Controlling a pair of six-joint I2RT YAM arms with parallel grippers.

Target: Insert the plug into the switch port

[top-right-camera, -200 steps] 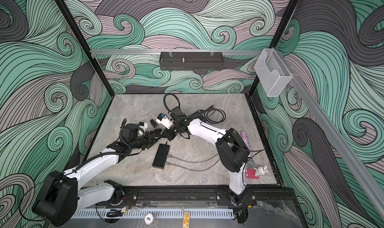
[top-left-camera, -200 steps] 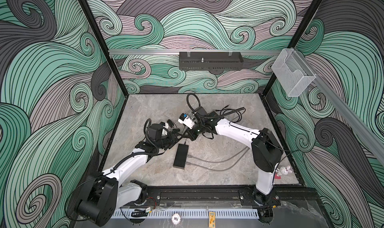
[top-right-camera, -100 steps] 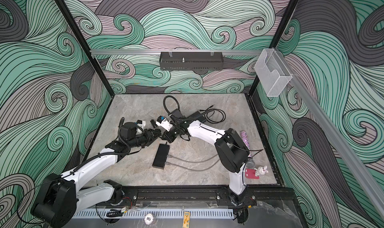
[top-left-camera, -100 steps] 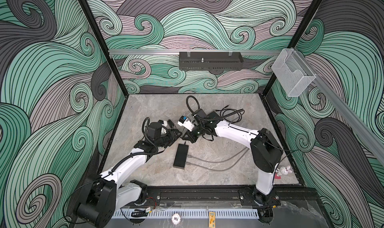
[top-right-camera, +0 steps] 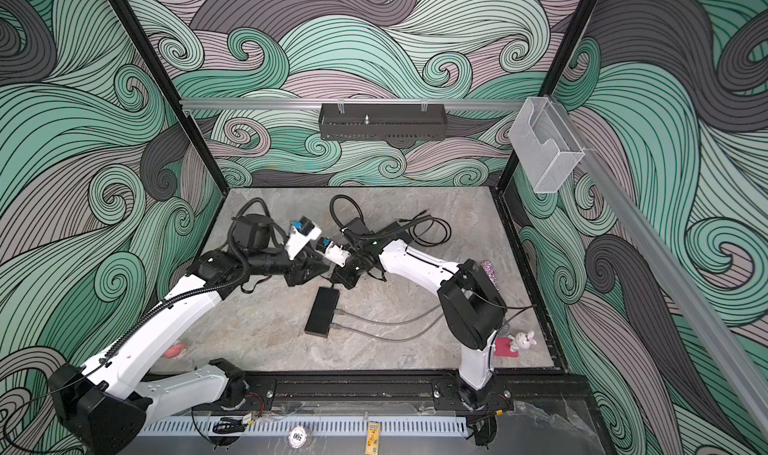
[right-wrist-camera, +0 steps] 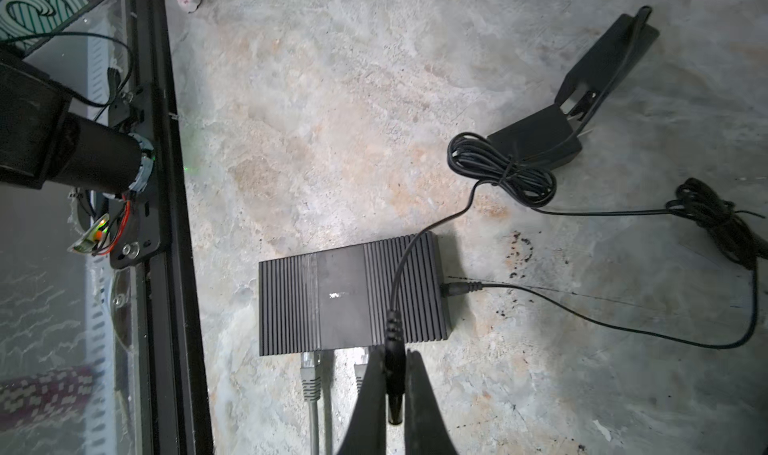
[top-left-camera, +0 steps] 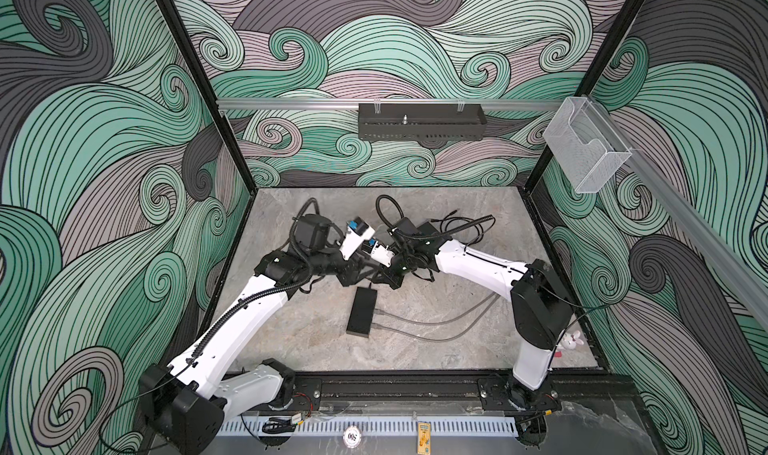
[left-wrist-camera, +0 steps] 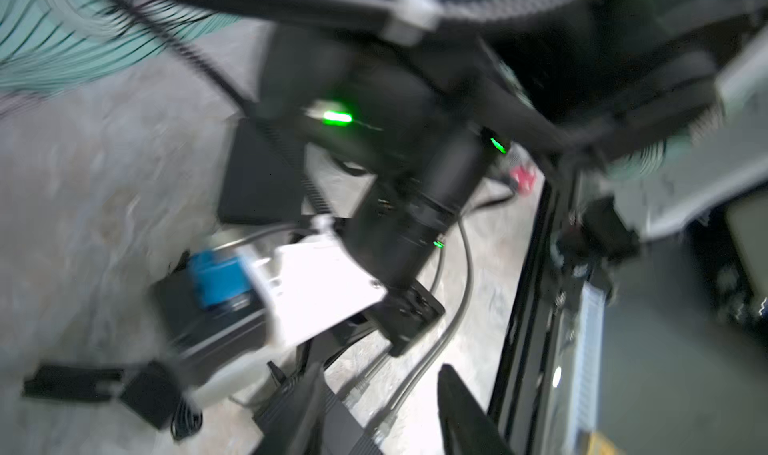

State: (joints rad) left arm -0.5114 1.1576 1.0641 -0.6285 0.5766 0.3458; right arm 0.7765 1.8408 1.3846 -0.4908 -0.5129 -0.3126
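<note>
The left gripper [left-wrist-camera: 376, 386]: the wrist view was blurred, but its two fingers stood apart with only floor, part of the switch and the grey leads [left-wrist-camera: 469, 274] showing between them, so nothing was gripped. In both top views it sat at mid-table, nose to nose with the right gripper [top-left-camera: 384, 277]. Judged: it was moving away from the plug, not placed there to take or steady it.

The switch [top-left-camera: 362, 312] lay flat on the table [top-left-camera: 316, 349], on the near side of both grippers and untouched. The two grey leads entered one long side, and they probably help keep it from sliding under a push. A thin black lead [right-wrist-camera: 461, 286] met one short end — seated or only lying there, could not tell. The port itself was not resolved in any view.

The right gripper was closed tight on the plug [right-wrist-camera: 393, 386], pinching the barrel across its body. The cord looped over the switch's ribbed top to the power adapter [right-wrist-camera: 536, 141]. In the wrist view the plug hung over the long edge with the grey leads, clear of any socket. Its free end appeared to point back toward the wrist — judged the reason a re-grip or hand-over would be needed before insertion.
</note>
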